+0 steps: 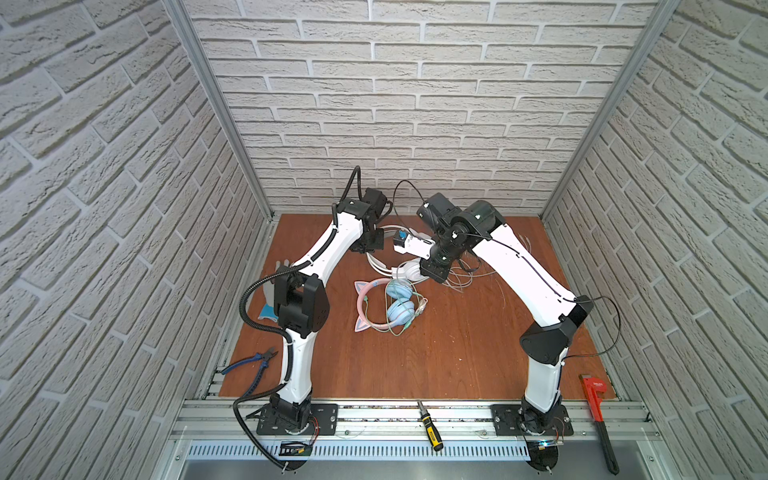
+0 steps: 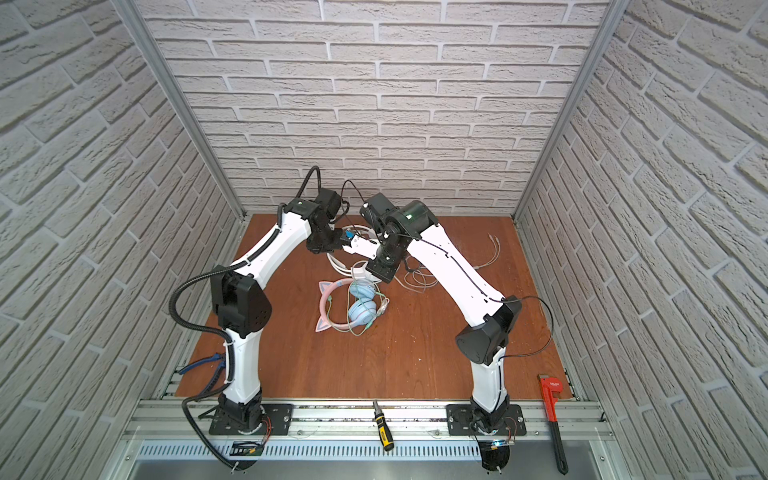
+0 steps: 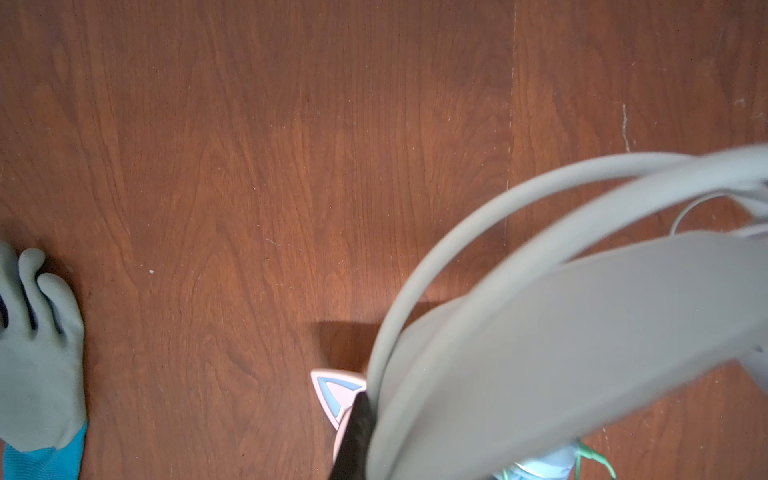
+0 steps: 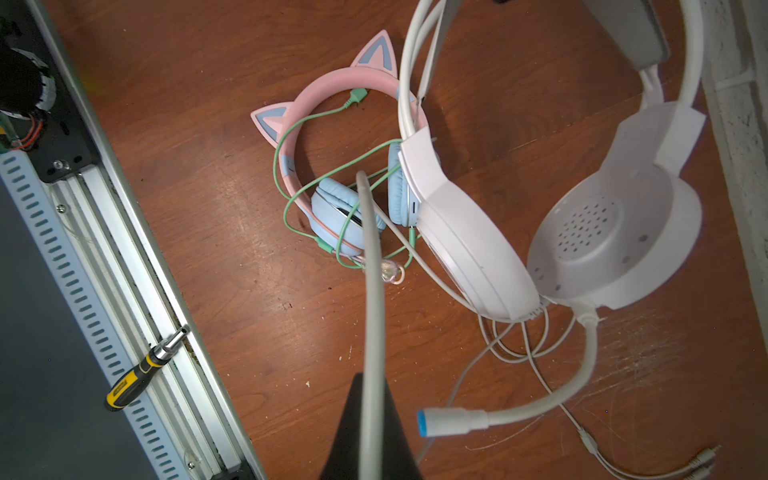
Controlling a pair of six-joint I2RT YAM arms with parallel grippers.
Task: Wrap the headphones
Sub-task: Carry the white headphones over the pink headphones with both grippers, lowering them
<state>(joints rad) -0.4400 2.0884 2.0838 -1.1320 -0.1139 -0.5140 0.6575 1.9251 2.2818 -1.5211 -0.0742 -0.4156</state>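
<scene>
The white headphones point(image 1: 409, 271) point(image 2: 358, 270) hang tilted at the back of the table, their cups point(image 4: 582, 232) low near the wood. My left gripper point(image 1: 368, 245) is shut on their headband point(image 3: 561, 332), which lies against its black finger point(image 3: 357, 432). My right gripper point(image 1: 434, 274) point(image 4: 370, 419) is shut on their white cable point(image 4: 370, 291), which runs out between the fingers. The white mic boom point(image 4: 453, 419) has a blue tip. The pink cat-ear headphones point(image 1: 386, 307) point(image 2: 349, 309) point(image 4: 332, 166) lie flat with their green cable point(image 4: 291, 183) looped loosely over them.
Loose coils of white cable point(image 1: 469, 274) and its plug end point(image 4: 665, 465) lie right of the cups. A grey glove point(image 1: 270, 299) point(image 3: 37, 353) and blue pliers point(image 1: 249, 365) are at the left. A screwdriver point(image 1: 430, 428) lies on the front rail, a red pipe wrench point(image 1: 598, 415) at the right.
</scene>
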